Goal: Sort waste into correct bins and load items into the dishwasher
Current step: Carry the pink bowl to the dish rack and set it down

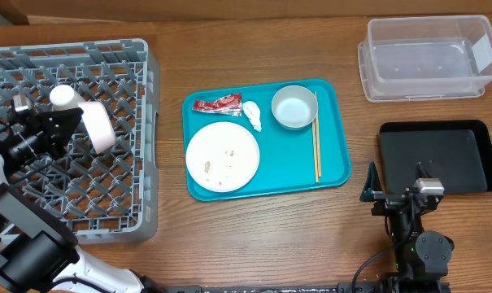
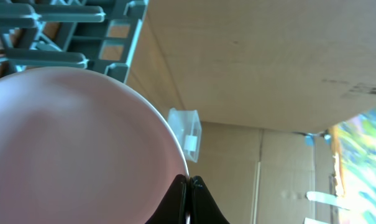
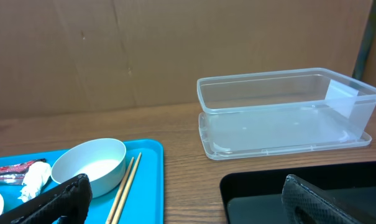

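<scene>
Presently, the left gripper (image 1: 76,122) is clenched on the rim of the pink bowl (image 1: 99,129), held on edge over the grey dish rack (image 1: 124,195) (a small white cup (image 1: 63,96) sits just beside it). The right gripper (image 1: 394,185) stands spread wide, grasping nothing, at the black tray (image 1: 457,155). The white plate (image 1: 222,155), grey-blue bowl (image 1: 293,107), red wrapper (image 1: 217,104) and tissue wad (image 1: 253,115) lie on the teal tray (image 1: 331,155). The clear tub (image 1: 428,57) stands beyond the black tray.
</scene>
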